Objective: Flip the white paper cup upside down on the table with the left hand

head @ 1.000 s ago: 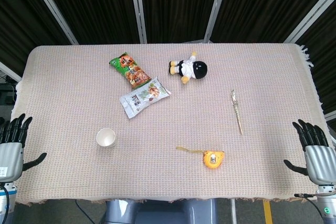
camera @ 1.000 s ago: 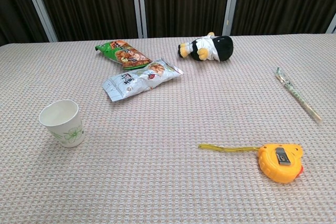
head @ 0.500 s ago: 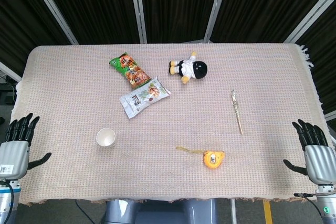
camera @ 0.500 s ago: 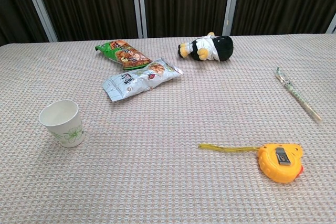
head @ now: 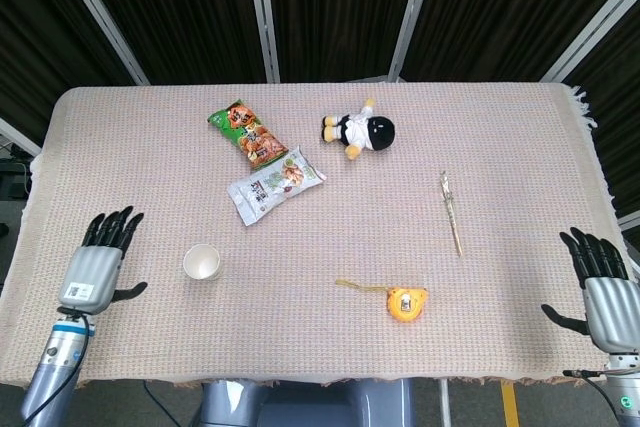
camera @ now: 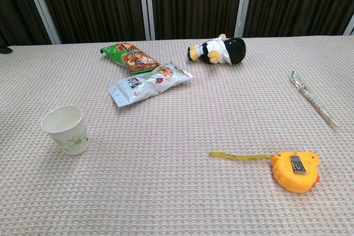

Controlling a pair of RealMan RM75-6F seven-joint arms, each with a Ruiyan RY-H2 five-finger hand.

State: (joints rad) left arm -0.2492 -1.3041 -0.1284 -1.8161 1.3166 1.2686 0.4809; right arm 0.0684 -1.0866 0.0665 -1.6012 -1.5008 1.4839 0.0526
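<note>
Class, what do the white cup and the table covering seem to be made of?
The white cup: probably paper, matte, thin rolled rim, green printed leaf pattern. The table covering: seemingly woven fabric, pinkish-beige with a waffle-like grid texture and fringed edges in the head view.

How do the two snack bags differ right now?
The green bag is green and orange; the white bag is mostly white with a food picture. The green bag lies nearer the table's far edge, while the white bag sits closer to the cup. The white bag looks longer. Both lie flat, meeting at one end.
</note>
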